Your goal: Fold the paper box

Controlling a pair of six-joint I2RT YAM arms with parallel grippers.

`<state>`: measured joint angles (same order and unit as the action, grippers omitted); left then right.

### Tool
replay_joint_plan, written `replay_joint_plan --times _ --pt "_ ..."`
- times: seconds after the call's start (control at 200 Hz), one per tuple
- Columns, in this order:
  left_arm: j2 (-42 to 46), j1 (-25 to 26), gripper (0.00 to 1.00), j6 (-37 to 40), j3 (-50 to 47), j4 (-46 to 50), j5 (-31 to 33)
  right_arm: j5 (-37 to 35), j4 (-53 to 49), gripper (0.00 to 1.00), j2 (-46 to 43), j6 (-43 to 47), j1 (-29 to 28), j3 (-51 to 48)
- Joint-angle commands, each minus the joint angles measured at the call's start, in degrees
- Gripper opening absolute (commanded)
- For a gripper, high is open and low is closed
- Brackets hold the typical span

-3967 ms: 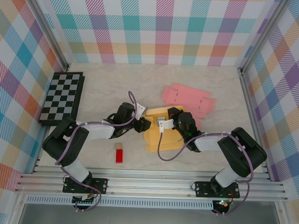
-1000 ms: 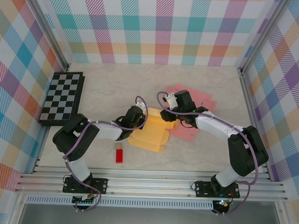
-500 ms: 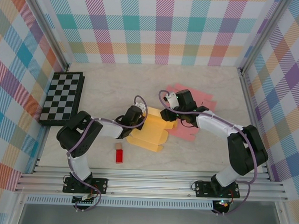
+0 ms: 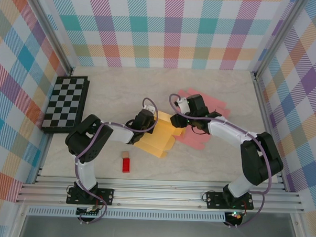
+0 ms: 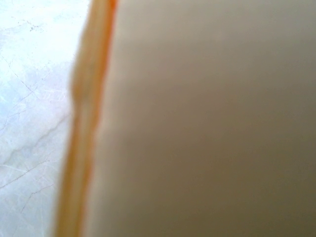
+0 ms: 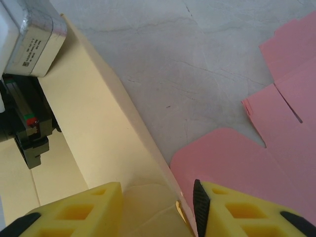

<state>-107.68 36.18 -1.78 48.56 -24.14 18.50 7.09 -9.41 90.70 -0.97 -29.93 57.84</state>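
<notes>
A small red block (image 4: pixel 126 165) is lying nearest, unused. Beyond it, mid-table (image 4: pixel 112 90), the yellow paper box (image 4: pixel 158 142) is sitting half formed. One long wall is standing up, other panels are lying flat, and nothing is tucked or closed yet. The left gripper (image 4: pixel 148 128) is pressing its fingers together, seemingly pinching the box's left wall. The right gripper (image 6: pixel 157 196) is holding its fingers partly apart, straddling the box's right corner without clearly clamping it. A flat pink sheet (image 6: pixel 237 163) is lying farther right.
</notes>
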Motion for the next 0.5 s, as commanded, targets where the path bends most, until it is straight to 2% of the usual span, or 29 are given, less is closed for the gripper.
replay_joint_plan --times 0.0,0.19,0.265,0.495 --pt "0.99 -0.33 0.0 -1.52 -1.98 4.79 2.76 -0.39 -7.66 0.45 -1.93 -4.84 0.41 3.9" --pt "2.13 -0.13 0.0 -8.0 -0.48 9.88 2.58 -4.08 -20.83 0.48 -2.56 -11.94 0.4 13.75" --pt "2.38 0.67 0.0 -8.65 0.32 11.44 4.52 -4.21 -23.89 0.48 -2.49 -14.88 0.4 16.19" --pt "2.74 0.99 0.0 -9.45 0.68 12.37 5.1 0.6 -21.29 0.49 0.53 -21.1 0.4 16.84"
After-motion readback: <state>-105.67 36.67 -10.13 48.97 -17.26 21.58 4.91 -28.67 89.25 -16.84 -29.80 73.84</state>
